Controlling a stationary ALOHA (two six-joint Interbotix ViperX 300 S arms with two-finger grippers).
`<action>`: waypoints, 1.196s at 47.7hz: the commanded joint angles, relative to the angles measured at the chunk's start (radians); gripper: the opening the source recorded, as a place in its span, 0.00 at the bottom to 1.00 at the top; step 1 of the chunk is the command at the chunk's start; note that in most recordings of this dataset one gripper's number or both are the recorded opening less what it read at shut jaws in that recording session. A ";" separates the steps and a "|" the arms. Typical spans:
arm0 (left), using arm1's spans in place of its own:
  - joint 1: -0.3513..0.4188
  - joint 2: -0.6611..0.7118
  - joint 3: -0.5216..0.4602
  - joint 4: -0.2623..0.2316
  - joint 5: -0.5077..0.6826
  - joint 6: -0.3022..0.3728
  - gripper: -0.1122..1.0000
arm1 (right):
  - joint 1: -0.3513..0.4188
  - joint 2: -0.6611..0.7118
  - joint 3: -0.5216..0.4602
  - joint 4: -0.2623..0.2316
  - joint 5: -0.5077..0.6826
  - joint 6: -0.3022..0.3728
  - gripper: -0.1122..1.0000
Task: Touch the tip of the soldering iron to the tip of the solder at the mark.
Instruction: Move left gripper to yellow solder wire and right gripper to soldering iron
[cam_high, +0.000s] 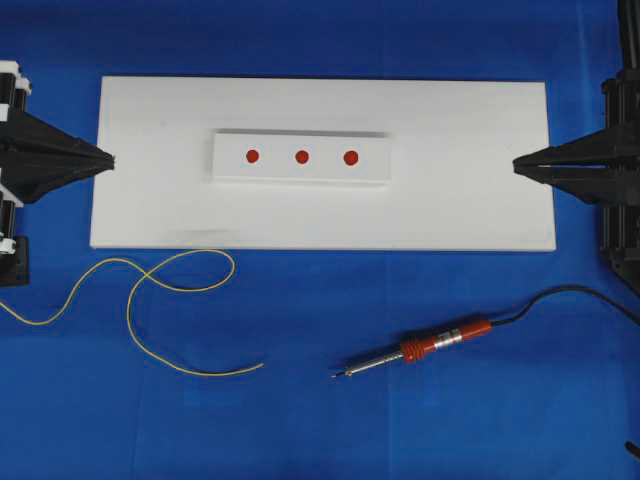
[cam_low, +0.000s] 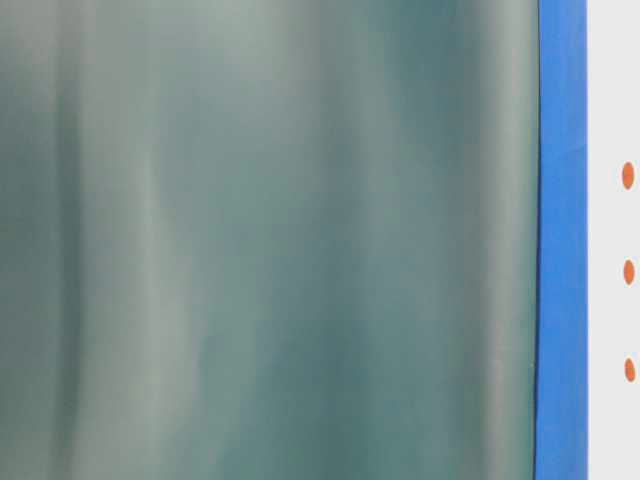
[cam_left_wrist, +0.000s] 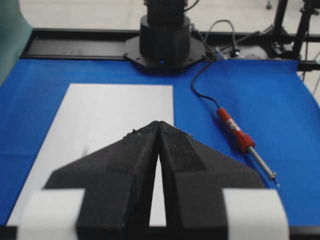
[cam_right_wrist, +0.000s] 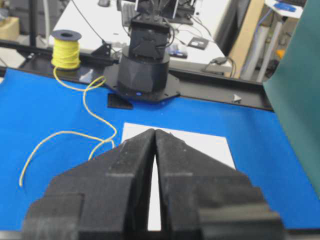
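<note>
Stage: I am judging this as the very start; nothing is lifted and both arms are parked at the short ends of the white board (cam_high: 150, 215).
Left gripper (cam_high: 108, 160): I am seeing its jaws pressed together, holding nothing, at the left edge of the board.
Right gripper (cam_high: 518, 164): likewise closed and empty, pointing in at the right edge.
Soldering iron (cam_high: 430, 345): it is lying flat on the blue cloth (cam_high: 320, 420), on the near side of the board and right of centre.
Iron axis: it is running slantwise, the tip of the soldering iron (cam_high: 334, 376) pointing left and nearer, the black cord (cam_high: 570, 293) trailing off to the right.
Nearer arm for the iron: I am reckoning the right one, since the handle end is lying toward its side.
Solder (cam_high: 142, 276): the yellow wire is looping over the cloth on the near left, apart from the board.
Tip of the solder (cam_high: 262, 365): the free end is pointing right, toward the iron's tip but well apart from it.
Nearer arm for the solder: I am taking the left one.
Marks: three red dots (cam_high: 301, 156) are sitting in a row on the raised white block (cam_high: 300, 178) mid-board; I cannot tell which one is meant.
Obstacles: I am seeing nothing between either claw and its tool; the cord could drag.
Table-level view: it is mostly filled by a blurred green surface, so it is giving me little.
</note>
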 joint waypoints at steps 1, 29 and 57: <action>-0.031 0.011 -0.028 -0.002 0.009 -0.014 0.10 | 0.003 0.009 -0.017 0.006 -0.006 0.012 0.10; -0.219 0.201 -0.028 -0.002 -0.061 -0.026 0.11 | 0.202 0.129 -0.031 0.008 0.044 0.150 0.14; -0.393 0.603 0.006 -0.003 -0.236 -0.109 0.82 | 0.339 0.597 0.051 0.095 -0.262 0.249 0.87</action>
